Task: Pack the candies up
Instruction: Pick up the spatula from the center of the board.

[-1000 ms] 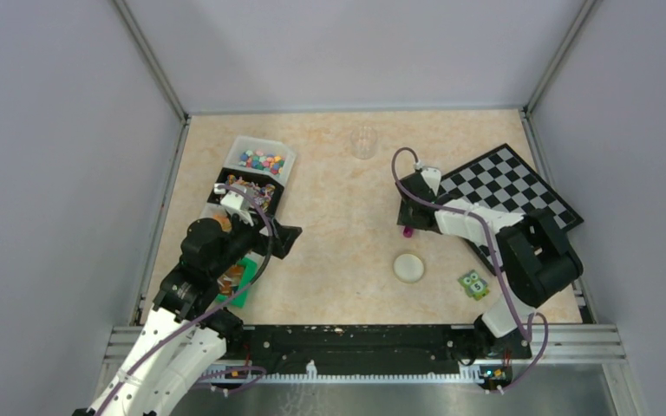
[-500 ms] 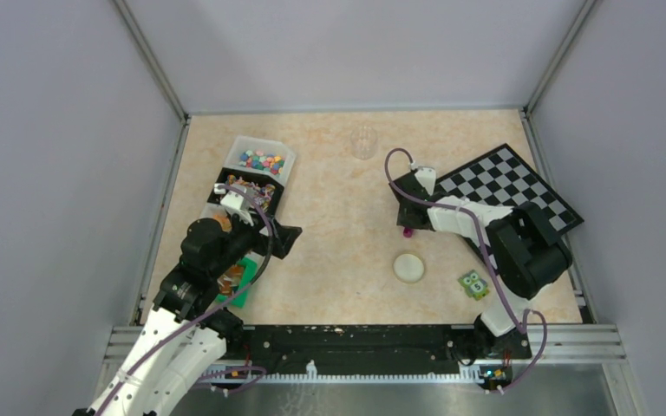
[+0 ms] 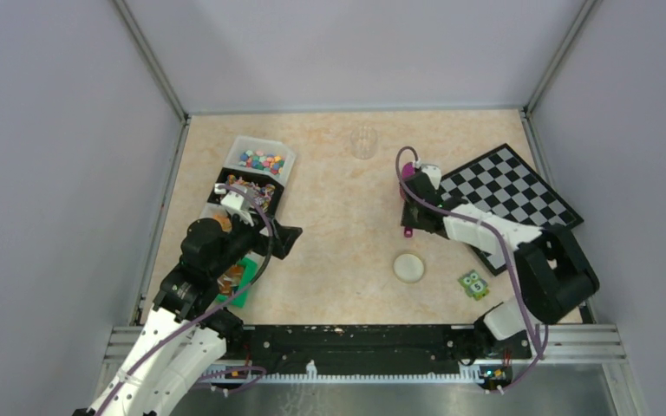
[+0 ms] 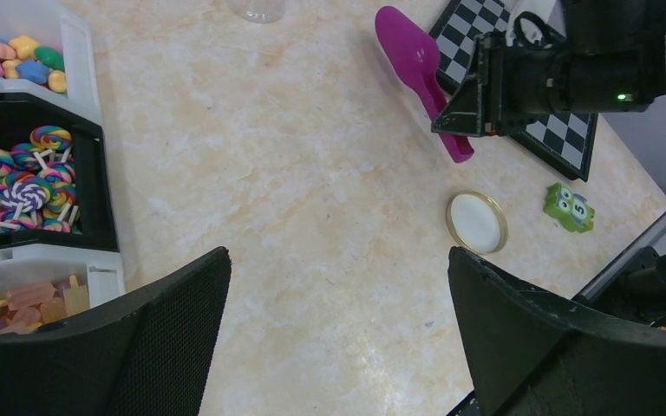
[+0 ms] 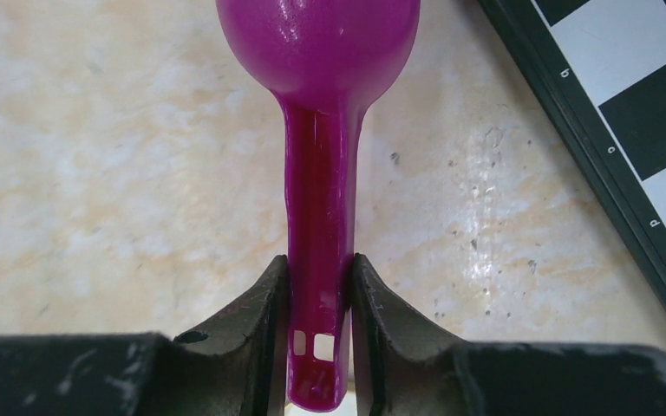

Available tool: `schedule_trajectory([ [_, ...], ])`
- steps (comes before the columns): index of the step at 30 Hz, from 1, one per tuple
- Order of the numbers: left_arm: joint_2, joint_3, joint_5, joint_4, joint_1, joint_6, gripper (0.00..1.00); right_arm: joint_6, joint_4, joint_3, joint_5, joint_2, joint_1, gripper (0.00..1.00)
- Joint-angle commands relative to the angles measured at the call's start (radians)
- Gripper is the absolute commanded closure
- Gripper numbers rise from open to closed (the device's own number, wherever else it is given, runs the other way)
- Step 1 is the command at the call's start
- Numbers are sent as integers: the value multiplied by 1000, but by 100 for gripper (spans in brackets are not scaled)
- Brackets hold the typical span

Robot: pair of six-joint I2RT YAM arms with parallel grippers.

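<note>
The candies [image 3: 262, 160] are small multicoloured pieces in a white bin at the far left, also seen in the left wrist view as candies [image 4: 17, 59]. My right gripper [image 5: 319, 264] is shut on the handle of a magenta scoop [image 5: 319, 52], whose bowl points away over the table. From above, the right gripper [image 3: 416, 204] stands mid-table by the scoop [image 3: 408, 170]. My left gripper [image 4: 338, 256] is open with nothing between its fingers. It hovers as the left gripper [image 3: 290, 236] just right of the bins.
A black bin of lollipops [image 3: 251, 191] sits in front of the candy bin. A clear cup [image 3: 362, 141] stands at the back. A round cream lid [image 3: 408, 266] and a green owl block [image 3: 474, 283] lie near the front. The chessboard [image 3: 512, 191] lies to the right.
The right jaws have closed onto the scoop's handle. The scoop's bowl now shows beyond the gripper, and the right arm's elbow has swung right. The left arm has not moved.
</note>
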Motion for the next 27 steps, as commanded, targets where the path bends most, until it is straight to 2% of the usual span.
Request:
schedule_trajectory([
  [1, -11, -6, 27, 49, 3, 21, 1, -29, 80, -64, -148, -192, 8, 100],
  [7, -23, -29, 67, 83, 3, 52, 1, -13, 172, -162, -433, -375, 8, 100],
  [9, -29, -48, 28, 111, 4, 74, 1, 17, 197, -184, -541, -416, 8, 100],
  [12, -9, -51, -31, 139, 3, 22, 1, 114, 331, -248, -736, -477, 9, 100],
  [16, 62, -29, 54, 217, 4, -133, 1, 311, 619, -368, -938, -542, 8, 100],
  [20, 147, -4, 173, 329, 4, -367, 4, 458, 833, -448, -1040, -568, 8, 100],
  [23, 204, -8, 249, 464, 4, -567, 7, 498, 899, -465, -1086, -570, 10, 100],
  [27, 260, -56, 280, 664, 3, -776, 11, 507, 931, -469, -1120, -569, 22, 100],
])
